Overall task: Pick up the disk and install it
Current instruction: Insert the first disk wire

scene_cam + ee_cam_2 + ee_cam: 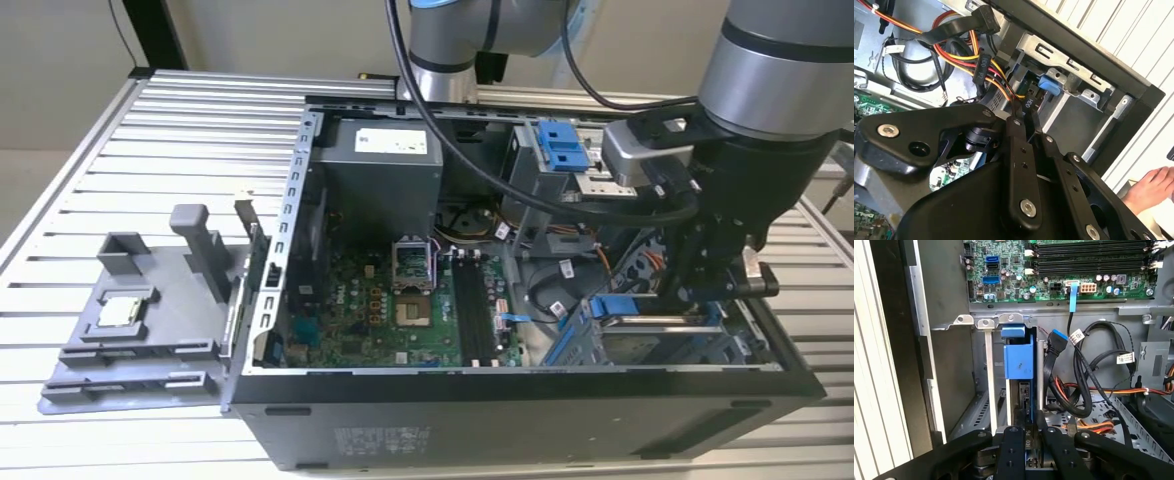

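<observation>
Presently logged, from the exterior view's left to its right:

1. Grey tray (134,345) on the slatted table, beside the case. It carries a small square chip (123,310), which is not part of this job.
2. Open computer case (534,415), with the motherboard (400,300) exposed on its floor. Nothing here is touched.
3. Grey cage with blue latch (562,148), toward the back of the case and well apart from the work.
4. Drive bay (667,348), at the near corner on the exterior view's right. The disk (625,306) stands edge-on between the bay's metal rails, its blue carrier (1019,359) uppermost in the first wrist view.
5. Gripper (691,298), lowered into that bay. In the first wrist view its fingers (1011,450) are drawn close together, one on each side of the disk's thin edge. I read that as pinching the disk.

Status, my judgement: pick-up is done and the disk is entered in its slot. Full seating is not confirmed, and I have not let go.

Also noted: a person's hand (1153,189) outside the case in the second wrist view.
</observation>
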You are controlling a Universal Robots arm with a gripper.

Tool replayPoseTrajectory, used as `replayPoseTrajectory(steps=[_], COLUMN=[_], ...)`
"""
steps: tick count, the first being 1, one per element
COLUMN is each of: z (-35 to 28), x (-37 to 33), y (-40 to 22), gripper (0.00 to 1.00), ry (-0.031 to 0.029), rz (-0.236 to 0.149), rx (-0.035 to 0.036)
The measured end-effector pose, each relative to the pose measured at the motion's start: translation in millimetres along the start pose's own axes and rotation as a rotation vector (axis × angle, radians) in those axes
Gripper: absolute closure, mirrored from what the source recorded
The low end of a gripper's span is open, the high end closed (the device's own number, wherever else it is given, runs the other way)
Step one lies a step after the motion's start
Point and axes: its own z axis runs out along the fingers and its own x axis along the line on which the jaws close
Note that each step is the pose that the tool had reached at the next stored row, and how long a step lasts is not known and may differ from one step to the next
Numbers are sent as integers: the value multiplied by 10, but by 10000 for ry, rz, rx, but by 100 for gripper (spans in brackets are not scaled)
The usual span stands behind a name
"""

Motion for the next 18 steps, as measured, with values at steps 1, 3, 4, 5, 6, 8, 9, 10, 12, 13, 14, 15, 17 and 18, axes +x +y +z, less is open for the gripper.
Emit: replayPoseTrajectory(steps=[1,3,4,5,6,8,9,10,12,13,14,15,17,18], z=[0,7,20,-4,-48,-124,-166,-202,-270,-293,-302,-301,-301,-301], x=[0,-2,-4,2,8,17,20,24,31,33,33,33,33,33], y=[0,-1,0,-4,-10,-22,-29,-35,-47,-51,-53,-53,-53,-53], gripper=[100,0,0,0,0,0,0,0,0,0,0,0,100,100], ry=[0,-23,-83,-91,-70,-80,-79,-87,-96,-104,-107,-111,-113,-112], rz=[-1,1,8,11,13,31,37,43,51,54,54,55,55,56], rx=[0,4,3,0,-2,-4,-5,-6,-8,-8,-8,-8,-8,-8])
